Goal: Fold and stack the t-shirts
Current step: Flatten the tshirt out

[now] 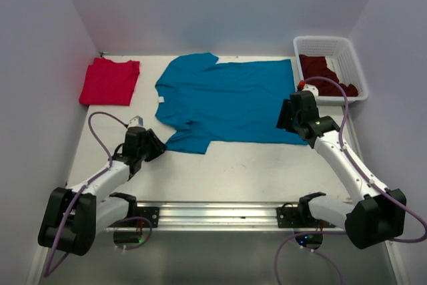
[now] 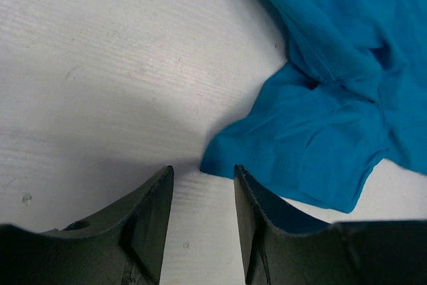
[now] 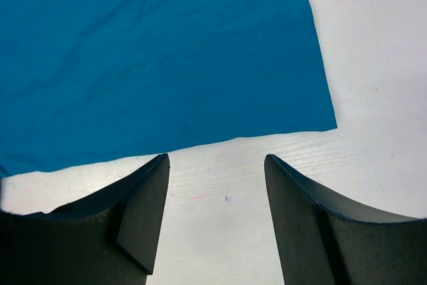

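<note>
The teal blue cloth t-shirt (image 1: 227,101) lies flat on the desk (image 1: 253,165), long axis 9-to-3, its sleeve (image 2: 300,158) at 1 o'clock of the parted, empty left end effector (image 2: 203,171), hem (image 3: 200,131) at 12 of the spread, empty right end effector (image 3: 217,158)

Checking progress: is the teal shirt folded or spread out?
Spread out: the teal t-shirt lies flat on the table, both sleeves and full body showing.

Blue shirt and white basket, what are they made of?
The blue shirt looks like soft matte knit cloth: it wrinkles, and its sleeve hem shows stitching. The white basket seems hard plastic, with lattice walls that hold their shape.
</note>
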Robot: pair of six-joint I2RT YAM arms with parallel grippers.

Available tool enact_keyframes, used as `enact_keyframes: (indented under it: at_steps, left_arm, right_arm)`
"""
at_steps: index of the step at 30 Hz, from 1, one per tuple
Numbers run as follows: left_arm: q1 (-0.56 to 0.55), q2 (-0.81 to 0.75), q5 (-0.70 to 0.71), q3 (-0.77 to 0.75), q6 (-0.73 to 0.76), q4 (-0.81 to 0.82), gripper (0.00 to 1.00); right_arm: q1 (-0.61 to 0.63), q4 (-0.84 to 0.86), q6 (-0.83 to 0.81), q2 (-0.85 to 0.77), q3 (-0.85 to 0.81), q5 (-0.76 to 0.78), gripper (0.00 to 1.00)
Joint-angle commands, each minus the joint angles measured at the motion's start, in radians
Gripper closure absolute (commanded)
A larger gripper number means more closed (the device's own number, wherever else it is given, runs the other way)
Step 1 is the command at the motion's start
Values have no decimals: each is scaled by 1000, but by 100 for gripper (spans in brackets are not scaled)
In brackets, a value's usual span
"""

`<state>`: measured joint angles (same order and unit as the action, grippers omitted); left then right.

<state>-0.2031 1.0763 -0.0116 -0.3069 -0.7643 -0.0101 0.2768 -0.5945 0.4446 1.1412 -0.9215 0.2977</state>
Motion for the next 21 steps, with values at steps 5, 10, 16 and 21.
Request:
enact_keyframes:
  at_steps: [5, 10, 16, 21]
  left_arm:
    - [5, 148, 16, 23, 26, 168, 55]
    - [-2, 201, -37, -4, 25, 194, 56]
    - [-2, 209, -105, -38, 22, 159, 69]
    - [-2, 146, -123, -63, 22, 88, 85]
  right_arm:
    - [2, 32, -7, 2, -5, 6, 37]
    - [4, 30, -9, -6, 0, 14, 37]
    - [2, 21, -6, 2, -5, 27, 37]
    - [4, 15, -3, 9, -2, 40, 37]
